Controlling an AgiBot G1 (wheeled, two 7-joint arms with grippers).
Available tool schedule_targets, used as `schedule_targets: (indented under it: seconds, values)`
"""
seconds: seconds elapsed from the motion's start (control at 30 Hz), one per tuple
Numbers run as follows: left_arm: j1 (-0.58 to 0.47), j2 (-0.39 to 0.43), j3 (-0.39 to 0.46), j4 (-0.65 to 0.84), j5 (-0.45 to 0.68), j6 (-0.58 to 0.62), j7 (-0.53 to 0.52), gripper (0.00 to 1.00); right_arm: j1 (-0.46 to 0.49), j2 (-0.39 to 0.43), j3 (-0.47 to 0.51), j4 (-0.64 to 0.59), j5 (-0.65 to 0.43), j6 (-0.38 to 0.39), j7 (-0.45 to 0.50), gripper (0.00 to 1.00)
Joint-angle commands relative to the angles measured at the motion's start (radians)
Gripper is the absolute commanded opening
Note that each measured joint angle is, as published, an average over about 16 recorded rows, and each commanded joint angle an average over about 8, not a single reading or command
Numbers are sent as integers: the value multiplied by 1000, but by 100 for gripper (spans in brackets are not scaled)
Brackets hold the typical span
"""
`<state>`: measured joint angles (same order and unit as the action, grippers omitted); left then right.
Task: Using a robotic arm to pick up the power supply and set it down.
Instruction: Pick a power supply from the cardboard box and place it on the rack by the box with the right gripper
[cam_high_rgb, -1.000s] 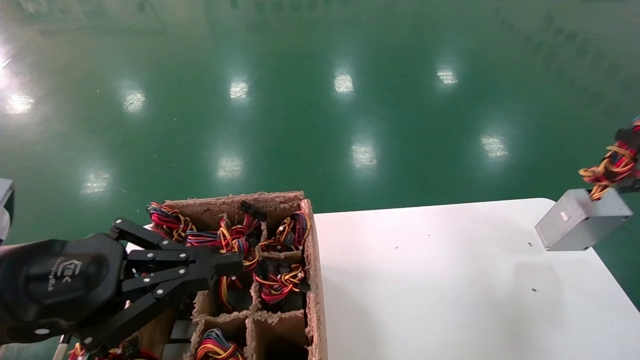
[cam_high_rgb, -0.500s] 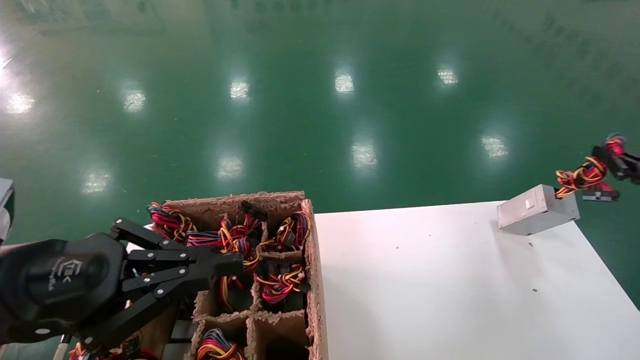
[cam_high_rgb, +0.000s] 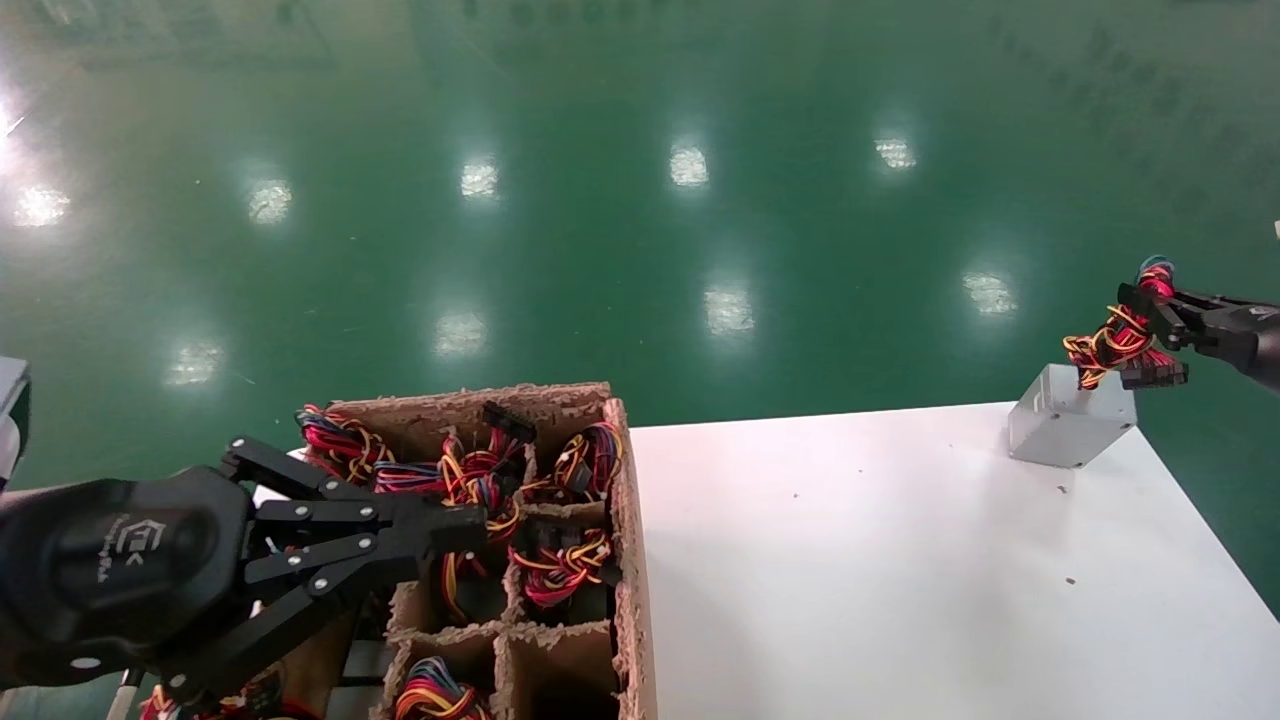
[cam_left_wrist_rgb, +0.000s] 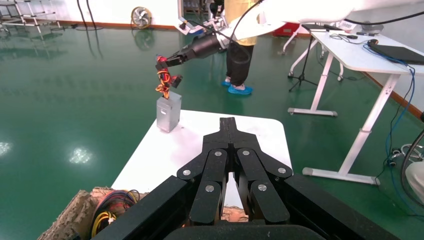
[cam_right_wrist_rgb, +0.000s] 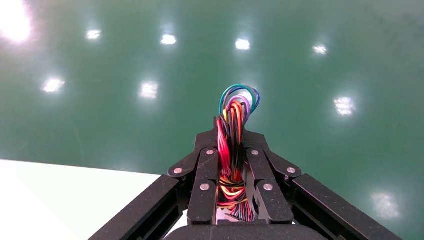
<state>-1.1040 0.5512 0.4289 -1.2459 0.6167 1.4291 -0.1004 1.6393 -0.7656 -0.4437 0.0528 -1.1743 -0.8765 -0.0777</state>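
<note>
The power supply (cam_high_rgb: 1070, 432) is a small grey metal box that hangs by its wires over the far right corner of the white table (cam_high_rgb: 850, 560). Its red, yellow and black wire bundle (cam_high_rgb: 1108, 346) rises to my right gripper (cam_high_rgb: 1140, 303), which is shut on the wires above the box. In the right wrist view the wires (cam_right_wrist_rgb: 231, 135) run between the shut fingers of the right gripper (cam_right_wrist_rgb: 230, 125). The left wrist view shows the box (cam_left_wrist_rgb: 168, 113) far off on the table. My left gripper (cam_high_rgb: 470, 524) is shut on nothing and hangs over the carton.
A brown pulp carton (cam_high_rgb: 622, 520) with compartments full of wired units stands against the table's left side. Green floor lies beyond the table edges. In the left wrist view a person (cam_left_wrist_rgb: 239, 60) and white desks (cam_left_wrist_rgb: 360, 56) stand behind the table.
The right gripper has moved left and down with the wires. The box swung in from beyond the table's right edge and now hangs over the far corner. The left arm is still.
</note>
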Motion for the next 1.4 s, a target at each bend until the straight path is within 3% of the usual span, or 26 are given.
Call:
schedule_targets:
  seconds: [0.03, 0.17, 0.57, 0.93, 1.2, 1.4]
  values:
    - [0, 0, 0, 0, 0, 0, 0, 0, 10, 5, -8, 4, -12, -29, -6, 0]
    - [0, 0, 0, 0, 0, 0, 0, 0, 23, 4, -25, -4, -35, -48, -9, 0]
    - [0, 0, 0, 0, 0, 0, 0, 0, 23, -53, -42, -45, -60, 14, 2, 0]
    - [0, 0, 0, 0, 0, 0, 0, 0, 26, -58, -44, -48, -62, 12, 2, 1]
    - [0, 0, 0, 0, 0, 0, 0, 0, 30, -51, -52, -46, -74, -28, 2, 99]
    - [0, 0, 0, 0, 0, 0, 0, 0, 31, -44, -59, -50, -83, -56, 7, 100]
